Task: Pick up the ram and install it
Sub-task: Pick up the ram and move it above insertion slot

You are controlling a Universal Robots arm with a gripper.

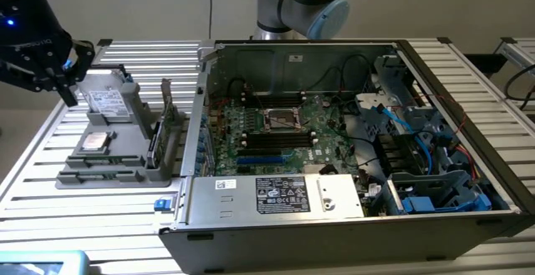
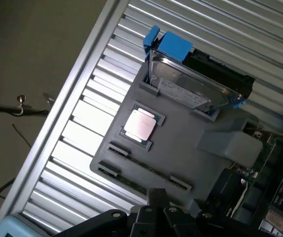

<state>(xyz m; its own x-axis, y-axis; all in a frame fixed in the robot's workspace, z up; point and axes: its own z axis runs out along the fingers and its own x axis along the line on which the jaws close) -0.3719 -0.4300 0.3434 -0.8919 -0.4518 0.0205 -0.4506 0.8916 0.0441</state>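
Observation:
The ram (image 1: 102,160) is a thin green stick standing on edge in a long slot at the near end of the grey holder (image 1: 125,178), with a second slot line (image 1: 96,176) just in front of it. In the wrist view the ram (image 2: 149,170) runs between two dark end clips. My gripper (image 1: 65,90) hangs above the holder's far corner at the exterior view's left, beside the hard drive (image 1: 109,96). It is well clear of the ram. In the wrist view the gripper (image 2: 157,197) looks shut and holds nothing.
The holder also carries a CPU chip (image 2: 140,123), the silver hard drive (image 2: 195,84) with blue clips, and an upright expansion card (image 1: 164,121). The open computer case (image 1: 250,240) lies at the exterior view's right, its motherboard (image 1: 276,134) showing black memory slots (image 1: 277,138).

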